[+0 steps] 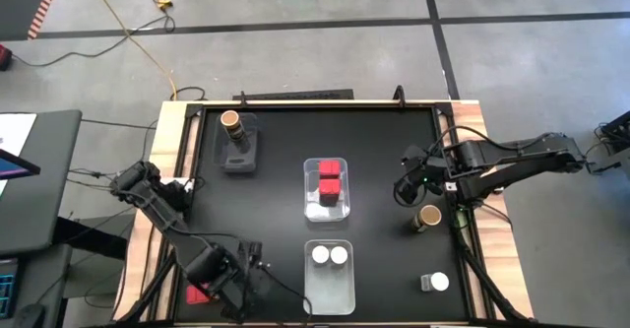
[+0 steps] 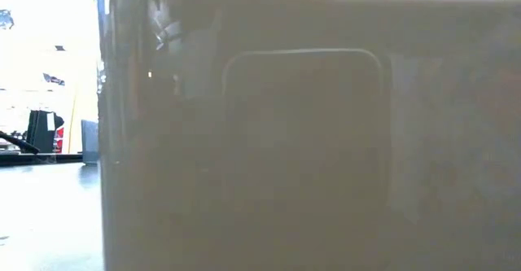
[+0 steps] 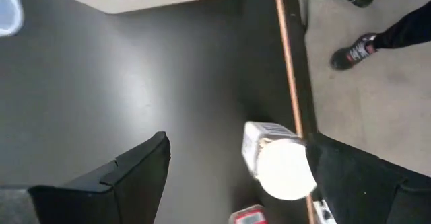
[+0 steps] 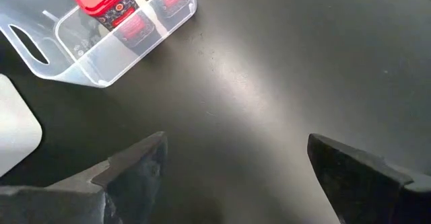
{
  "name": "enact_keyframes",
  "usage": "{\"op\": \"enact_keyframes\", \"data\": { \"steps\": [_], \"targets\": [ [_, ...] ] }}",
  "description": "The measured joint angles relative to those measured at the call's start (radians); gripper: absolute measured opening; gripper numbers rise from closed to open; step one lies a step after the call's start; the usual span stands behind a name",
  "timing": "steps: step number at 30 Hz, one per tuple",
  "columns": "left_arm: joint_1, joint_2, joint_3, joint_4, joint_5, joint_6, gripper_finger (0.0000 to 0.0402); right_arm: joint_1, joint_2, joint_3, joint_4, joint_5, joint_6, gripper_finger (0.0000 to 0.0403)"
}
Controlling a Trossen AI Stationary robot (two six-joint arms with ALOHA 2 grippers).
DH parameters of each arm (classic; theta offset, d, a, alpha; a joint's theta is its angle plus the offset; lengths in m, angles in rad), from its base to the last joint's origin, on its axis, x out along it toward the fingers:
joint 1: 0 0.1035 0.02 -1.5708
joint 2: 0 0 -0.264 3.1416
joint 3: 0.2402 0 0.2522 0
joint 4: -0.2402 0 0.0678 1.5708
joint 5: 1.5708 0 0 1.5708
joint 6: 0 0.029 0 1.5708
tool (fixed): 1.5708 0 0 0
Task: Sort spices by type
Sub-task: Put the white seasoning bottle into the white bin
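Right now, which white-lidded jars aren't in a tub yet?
The white-lidded jar lying alone near the table's front right corner, and the one by the front edge under the left gripper; the other two stand inside the front clear tub.

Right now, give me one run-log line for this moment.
left gripper: open, raised near front-left | right gripper: open, empty, over mat | red boxes: in clear tub | white-lidded jars: two in front tub, two loose

**A robot test bench in a workshop-like hall**

The place looked like a lab or workshop. A black-topped, wood-edged work table stood on a bare grey concrete floor crossed by dark lines. A yellow cable trailed over the floor beyond the table. Beside the table stood a person's dark sneaker, and red-and-white hazard striping marked the floor well away from it.
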Motion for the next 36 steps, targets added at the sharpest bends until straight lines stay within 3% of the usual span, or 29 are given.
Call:
{"op": "enact_keyframes", "data": {
  "steps": [14, 36],
  "targets": [
    [-0.075, 0.078, -0.003, 0.065, 0.087, -0.046, 0.0329, 0.000, 0.000, 0.000, 0.001, 0.000, 0.003, 0.0384],
    [-0.096, 0.078, -0.212, 0.216, 0.100, -0.006, 0.0329, 0.000, 0.000, 0.000, 0.000, 0.000, 0.029, 0.0384]
  ]
}}
